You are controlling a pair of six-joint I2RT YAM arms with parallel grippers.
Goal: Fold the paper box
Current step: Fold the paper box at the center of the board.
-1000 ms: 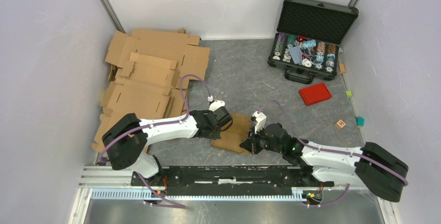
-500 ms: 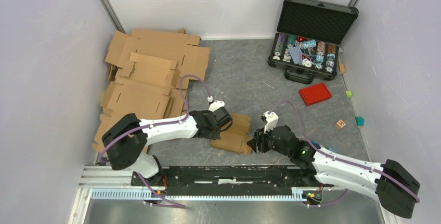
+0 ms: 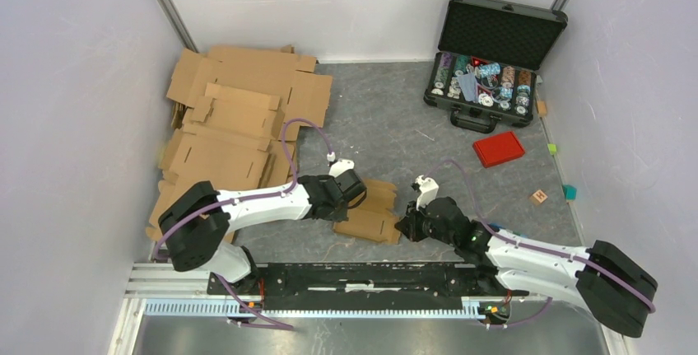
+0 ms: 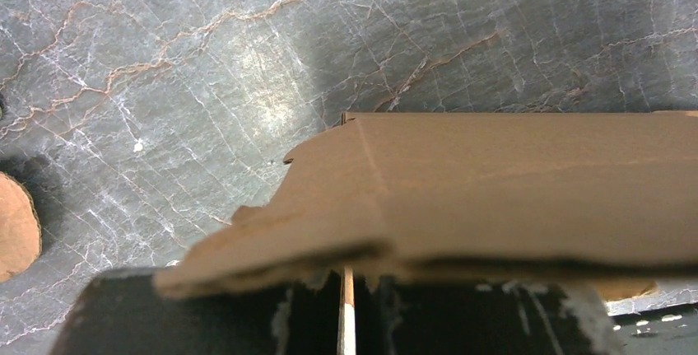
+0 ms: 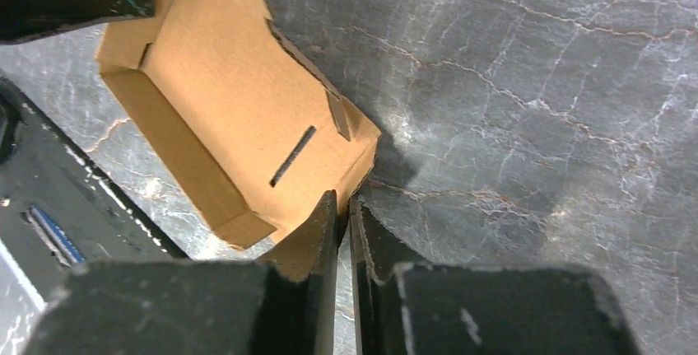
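right pincer: jaws almost together with a slim gap, tips at a corner of the paper box; can't tell if cardboard is pinched.
paper box: on the tabletop between both pincers, open side up, long axis running from the right pincer toward the left one.
left pincer: closed on a flap edge at the opposite end.
right wrist most clearly: raised walls, slot in the box floor.
left wrist only: cardboard sliver between the jaws.
top only: cardboard sheets far left, black case far right.
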